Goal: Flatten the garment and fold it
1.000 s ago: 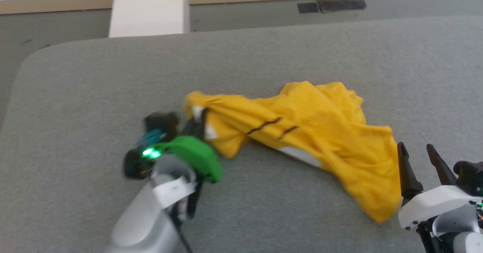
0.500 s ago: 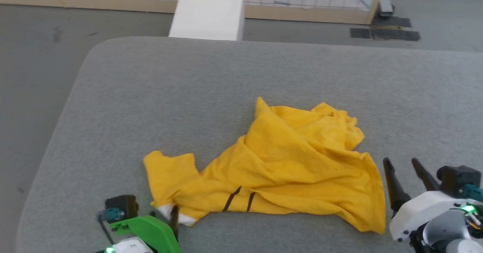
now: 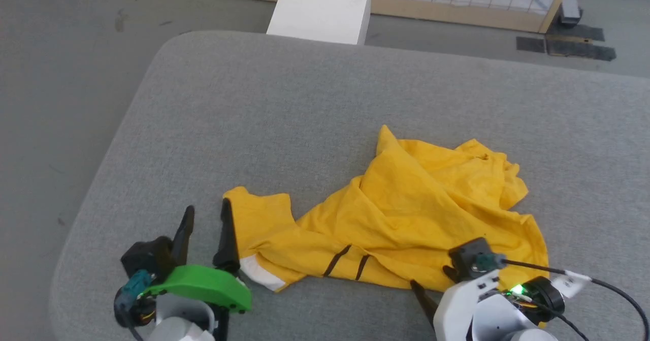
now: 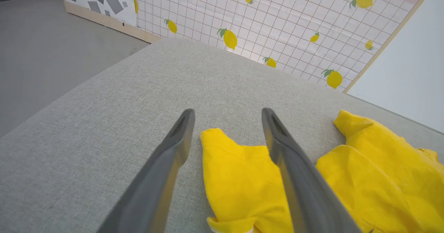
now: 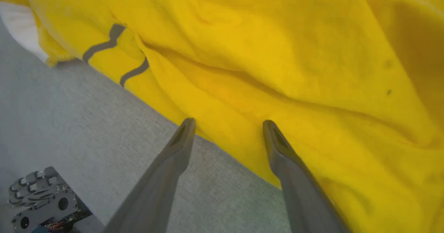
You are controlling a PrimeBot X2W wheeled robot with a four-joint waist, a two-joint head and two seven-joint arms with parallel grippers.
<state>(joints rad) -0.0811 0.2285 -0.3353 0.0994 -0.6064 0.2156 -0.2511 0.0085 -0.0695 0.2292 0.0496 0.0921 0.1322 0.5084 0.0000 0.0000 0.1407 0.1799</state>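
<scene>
T-shirt (image 3: pixel 406 214): bright yellow, crumpled in loose folds on the near right part of the grey table (image 3: pixel 254 102); it is not flat.
Sleeve (image 3: pixel 259 214): spread out to the left, its far corner lying near the fingers of the left claw.
Print: two black lines (image 3: pixel 348 262) and a white patch (image 3: pixel 259 275) along the near edge.
Left claw (image 3: pixel 207 206): fingers spread, pinching nothing, at the shirt's left end.
Right claw (image 5: pixel 229 123): fingers spread, pinching nothing, at the near hem; one finger over the cloth, the other over bare table.
Far side: white block (image 3: pixel 325 5) and a lemon-print panel (image 4: pixel 277 24).
</scene>
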